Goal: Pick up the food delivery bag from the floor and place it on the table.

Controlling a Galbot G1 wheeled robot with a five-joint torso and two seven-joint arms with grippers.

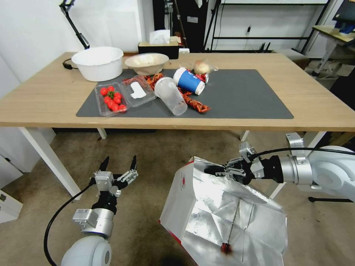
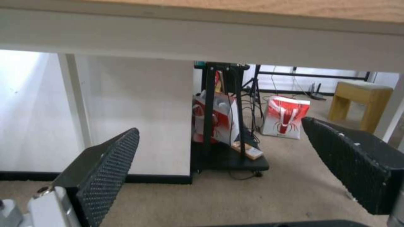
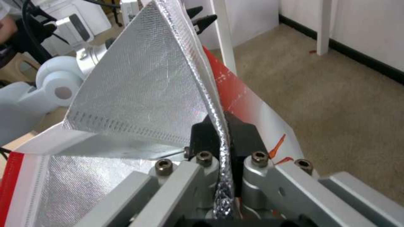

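Right gripper (image 1: pixel 218 170) pinching the top rim of the food delivery bag (image 1: pixel 222 218), foil seam clamped between its fingers (image 3: pixel 205 134); bag hangs tilted below it, in front of the table (image 1: pixel 318 99). Left gripper (image 1: pixel 119 165) spread wide, holding nothing, beside the bag.

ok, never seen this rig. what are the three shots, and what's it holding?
It is a two-armed robot on wheels. The wide shot comes from its head, looking down at a table and the floor; the other two come from cameras on each wrist. The right gripper has its jaws shut on the silver-lined rim of a white and red delivery bag, below table height. The left gripper hangs open and empty near the table edge. On the table's grey mat lie a tomato tray, bowls and cups.
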